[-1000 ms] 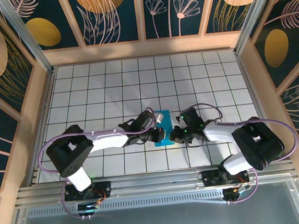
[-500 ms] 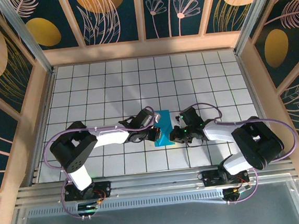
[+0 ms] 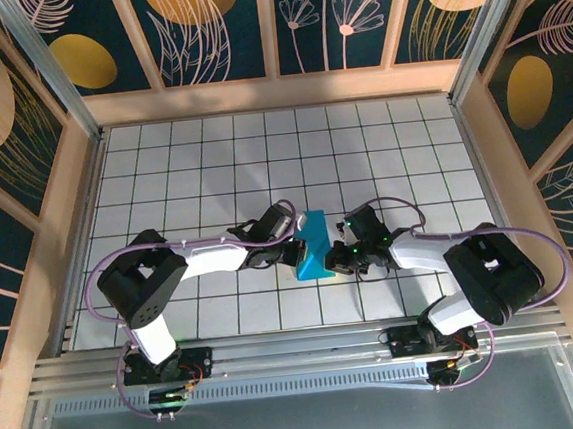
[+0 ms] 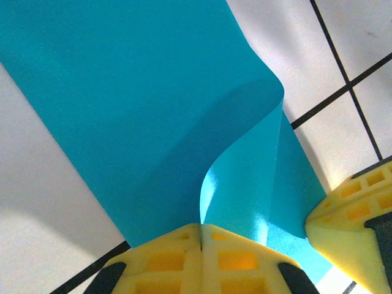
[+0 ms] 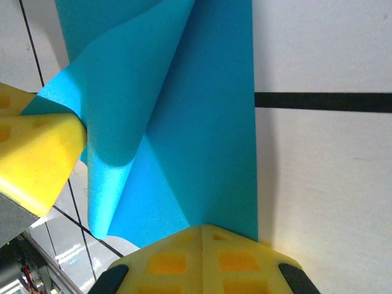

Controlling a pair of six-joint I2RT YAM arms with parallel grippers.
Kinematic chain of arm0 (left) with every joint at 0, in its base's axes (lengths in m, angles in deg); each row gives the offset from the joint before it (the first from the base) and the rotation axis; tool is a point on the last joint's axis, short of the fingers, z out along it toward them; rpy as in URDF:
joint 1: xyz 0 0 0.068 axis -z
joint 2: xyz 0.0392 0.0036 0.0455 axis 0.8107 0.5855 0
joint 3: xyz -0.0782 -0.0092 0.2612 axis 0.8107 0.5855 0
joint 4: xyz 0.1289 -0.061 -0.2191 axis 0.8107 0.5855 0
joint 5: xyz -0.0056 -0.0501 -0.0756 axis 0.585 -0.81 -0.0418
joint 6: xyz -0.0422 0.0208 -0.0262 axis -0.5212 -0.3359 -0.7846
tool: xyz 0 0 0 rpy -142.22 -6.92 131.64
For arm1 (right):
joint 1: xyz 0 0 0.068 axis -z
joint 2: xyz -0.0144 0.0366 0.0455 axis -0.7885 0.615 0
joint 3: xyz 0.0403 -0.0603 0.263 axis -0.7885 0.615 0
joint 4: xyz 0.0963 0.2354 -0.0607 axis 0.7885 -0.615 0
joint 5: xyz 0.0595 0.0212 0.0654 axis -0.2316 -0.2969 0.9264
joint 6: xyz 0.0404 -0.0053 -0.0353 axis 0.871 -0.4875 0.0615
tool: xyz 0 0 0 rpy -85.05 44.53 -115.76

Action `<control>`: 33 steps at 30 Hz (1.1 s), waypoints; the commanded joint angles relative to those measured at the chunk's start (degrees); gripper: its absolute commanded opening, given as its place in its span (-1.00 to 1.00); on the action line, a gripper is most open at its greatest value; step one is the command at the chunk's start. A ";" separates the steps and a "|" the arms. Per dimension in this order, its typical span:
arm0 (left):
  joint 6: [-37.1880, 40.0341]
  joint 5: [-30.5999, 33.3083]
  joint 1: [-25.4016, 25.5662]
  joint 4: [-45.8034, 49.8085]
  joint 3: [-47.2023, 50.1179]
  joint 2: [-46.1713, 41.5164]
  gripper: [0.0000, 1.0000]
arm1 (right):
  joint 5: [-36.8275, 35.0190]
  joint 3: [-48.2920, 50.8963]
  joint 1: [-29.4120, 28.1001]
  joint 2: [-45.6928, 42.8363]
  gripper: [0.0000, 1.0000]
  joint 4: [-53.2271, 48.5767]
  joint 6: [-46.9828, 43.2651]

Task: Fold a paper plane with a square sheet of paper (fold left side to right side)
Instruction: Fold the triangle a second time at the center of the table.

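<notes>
Now the left gripper (image 4: 201, 229), pinching the square sheet of paper (image 3: 315, 244), has moved slightly away from the right gripper's (image 5: 201, 231) pinched edge; fold still open.

turquoise paper (image 4: 122, 92), yellow fingers (image 5: 202, 260)

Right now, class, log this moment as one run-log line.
paper: one side lifted, curled | left end effector: shut on paper | right end effector: shut at flat edge

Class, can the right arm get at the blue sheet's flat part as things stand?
Probably yes. The right fingers, shut, meet the square sheet at its flat edge, nothing between; the left fingers pinch the lifted flap aside.
</notes>
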 commanded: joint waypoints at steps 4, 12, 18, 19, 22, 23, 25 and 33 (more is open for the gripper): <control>1.21 1.69 -0.43 1.68 -1.16 1.05 -1.00 | -2.99 0.50 -0.44 1.01 -1.00 -5.01 -1.19; 1.11 2.00 -0.43 1.44 -1.39 1.21 -1.00 | -3.02 0.46 -0.45 1.09 -1.00 -5.06 -1.20; 1.11 1.87 -0.43 1.10 -1.56 1.37 -1.00 | -2.99 0.39 -0.49 1.29 -1.00 -4.96 -1.19; 1.11 1.75 -0.43 1.02 -1.58 1.39 -1.00 | -2.99 0.35 -0.42 1.33 -1.00 -4.90 -1.19; 0.85 1.01 -0.45 0.41 -1.58 1.66 -1.00 | -2.90 0.46 -0.44 1.43 -1.00 -4.73 -1.19; 0.76 0.91 -0.43 0.23 -1.62 1.71 -1.00 | -2.90 0.50 -0.50 1.49 -1.00 -4.69 -1.15; 0.72 0.99 -0.43 0.18 -1.66 1.81 -1.00 | -2.90 0.50 -0.43 1.61 -1.00 -4.61 -1.15; 0.76 1.52 -0.43 0.45 -1.39 2.30 -1.00 | -2.81 0.50 -0.50 1.59 -1.00 -4.53 -1.23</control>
